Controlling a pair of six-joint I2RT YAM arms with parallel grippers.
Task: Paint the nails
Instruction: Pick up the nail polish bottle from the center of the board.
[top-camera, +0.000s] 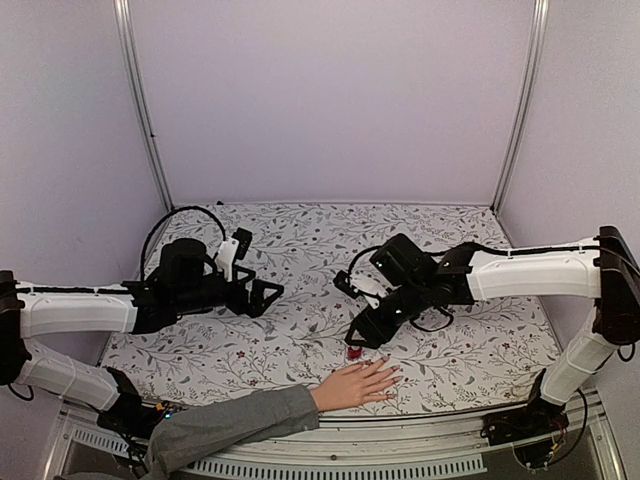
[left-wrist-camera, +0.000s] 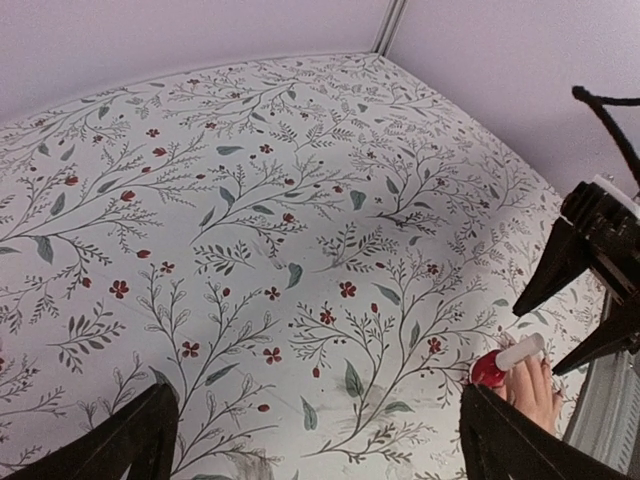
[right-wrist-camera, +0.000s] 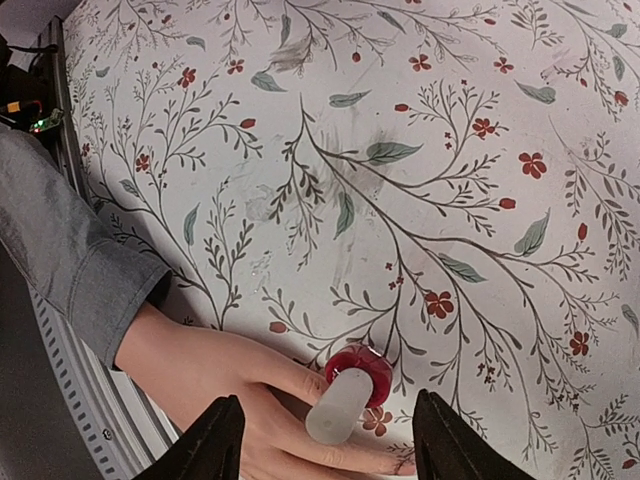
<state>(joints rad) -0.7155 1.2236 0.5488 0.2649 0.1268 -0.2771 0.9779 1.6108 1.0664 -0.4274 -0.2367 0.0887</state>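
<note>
A pale hand (top-camera: 356, 385) with a grey sleeve (top-camera: 230, 425) lies flat at the table's near edge. Its nails are small but can be made out from above. A small red bottle (right-wrist-camera: 362, 368) with a white cap (right-wrist-camera: 338, 406) stands against the thumb side of the hand (right-wrist-camera: 215, 365). My right gripper (right-wrist-camera: 325, 450) hangs over it, open, one finger on each side of the cap and touching nothing. From above, the right gripper (top-camera: 360, 338) sits just above the bottle (top-camera: 353, 352). My left gripper (left-wrist-camera: 320, 460) is open and empty over bare cloth, left of the bottle (left-wrist-camera: 488, 368).
A floral cloth (top-camera: 300, 240) covers the table, with pale walls behind and at both sides. A metal rail (top-camera: 400, 428) runs along the near edge under the sleeve. The right arm's black fingers (left-wrist-camera: 560, 265) show at the right of the left wrist view.
</note>
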